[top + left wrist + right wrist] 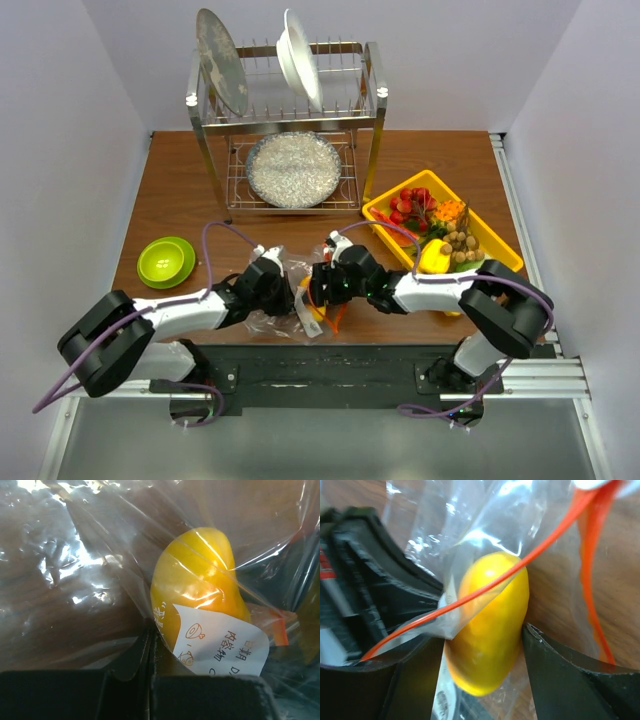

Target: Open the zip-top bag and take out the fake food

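At the middle of the near edge, my left gripper (282, 292) is pinched tight on the zip-top bag (270, 323). My right gripper (318, 292) has its open jaws around the yellow mango (490, 615) at the bag's open mouth. Farther off, by the right edge, other fake food (430, 215) sits in a yellow tray (497, 237).

A wooden table (180, 190) bears a dish rack (300, 120), green bowl (166, 261) and yellow tray (500, 240).
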Tool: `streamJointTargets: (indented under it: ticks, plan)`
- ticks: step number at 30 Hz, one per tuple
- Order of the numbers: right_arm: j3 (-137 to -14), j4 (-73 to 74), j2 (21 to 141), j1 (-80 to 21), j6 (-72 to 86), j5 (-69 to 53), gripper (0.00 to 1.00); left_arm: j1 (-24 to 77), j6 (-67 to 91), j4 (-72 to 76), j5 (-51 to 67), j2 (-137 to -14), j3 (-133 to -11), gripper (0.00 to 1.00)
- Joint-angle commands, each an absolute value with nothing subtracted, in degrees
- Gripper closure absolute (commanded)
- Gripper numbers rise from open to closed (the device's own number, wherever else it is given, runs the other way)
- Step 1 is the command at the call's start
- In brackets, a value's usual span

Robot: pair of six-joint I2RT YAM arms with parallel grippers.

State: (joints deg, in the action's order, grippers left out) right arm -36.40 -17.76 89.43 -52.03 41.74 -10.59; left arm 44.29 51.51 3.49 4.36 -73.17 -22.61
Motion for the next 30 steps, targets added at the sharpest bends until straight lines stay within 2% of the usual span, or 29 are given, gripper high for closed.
streamJointTargets:
  ticks: [1, 4, 5, 8, 12, 23, 30]
  plan:
    - [-39.5, -17.2, 90.8, -54.1, 41.3, -8.4, 0.35, 44.6, 51.4, 7.6, 4.6, -73.9, -24.6, 1.00]
    - [-39.3, -16.1, 91.1, -54.5, 41.7, -7.3, 0.46, 44.6, 51.7, 7.0, 3.4, -74.1, -24.6, 1.00]
    - [-39.2, -15.2, 90.7, -54.5, 41.7, -6.4, 0.53, 44.7, 51.7, 6.7, 3.1, -73.9, -24.5, 1.00]
    - [-38.9, -11.4, 87.6, -54.6, 41.7, -3.3, 0.65, 44.6, 52.0, 4.7, 0.5, -73.8, -24.3, 1.00]
    - [-39.0, -4.4, 80.4, -54.5, 41.1, -0.1, 0.75, 44.6, 52.4, 0.3, -4.0, -73.1, -23.9, 1.00]
    - [-41.0, 16.0, 68.2, -54.5, 40.3, 9.3, 0.82, 40.0, 52.9, -1.7, -6.1, -68.7, -21.4, 1.00]
    - [-43.9, 27.4, 60.4, -54.4, 39.0, 15.6, 0.82, 38.6, 51.4, -1.5, -5.1, -68.2, -22.0, 1.00]
